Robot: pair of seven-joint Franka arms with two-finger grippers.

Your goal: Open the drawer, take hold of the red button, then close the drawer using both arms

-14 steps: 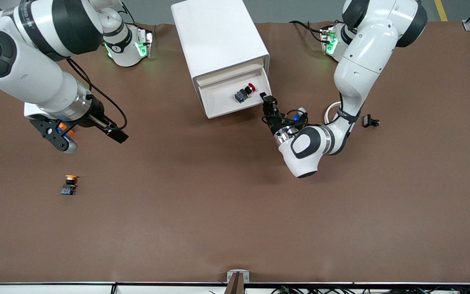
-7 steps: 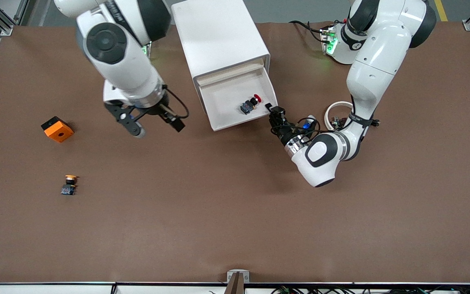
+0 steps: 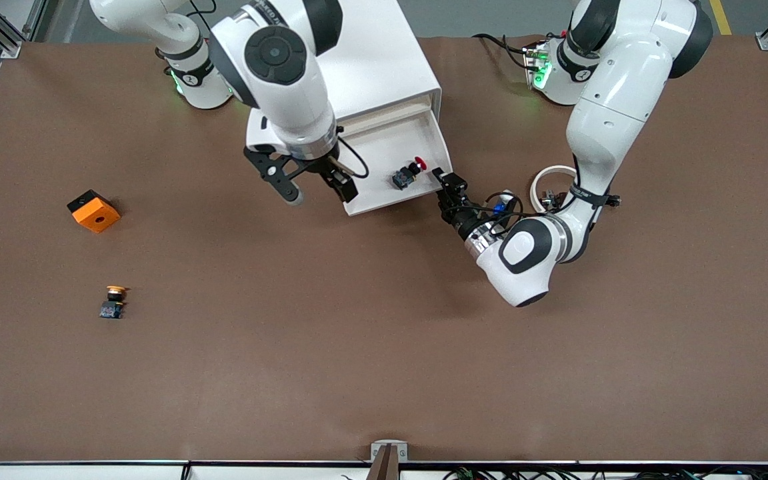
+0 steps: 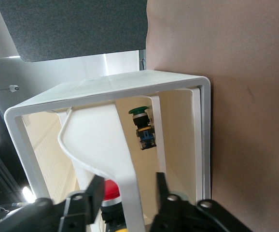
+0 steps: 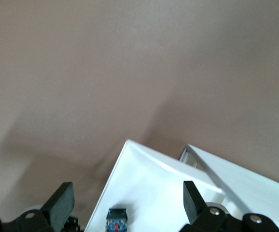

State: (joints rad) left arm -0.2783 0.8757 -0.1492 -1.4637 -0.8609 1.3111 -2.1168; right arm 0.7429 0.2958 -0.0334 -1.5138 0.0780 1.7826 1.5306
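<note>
The white cabinet (image 3: 357, 60) stands between the arms' bases. Its top drawer (image 3: 371, 160) is pulled out toward the front camera. The red-capped button (image 3: 408, 174) lies in it on its side. My left gripper (image 3: 449, 182) is at the drawer's front corner toward the left arm's end. In the left wrist view the gripper (image 4: 130, 180) is open and straddles the drawer's front wall (image 4: 125, 159), with the red cap (image 4: 111, 191) just inside. My right gripper (image 3: 321, 193) hangs open over the drawer's corner toward the right arm's end. Its wrist view (image 5: 126, 191) shows the button's blue body (image 5: 116, 220) between the wide fingers.
An orange cube (image 3: 93, 211) and a yellow-capped button (image 3: 114, 301) lie toward the right arm's end. A white ring (image 3: 551, 183) lies beside the left forearm. A green-capped button (image 4: 140, 112) sits inside the cabinet (image 4: 105, 89) below the open drawer.
The right arm swung from its end of the table to over the drawer, uncovering the orange cube. The left gripper drew the drawer farther out, then stayed almost still.
</note>
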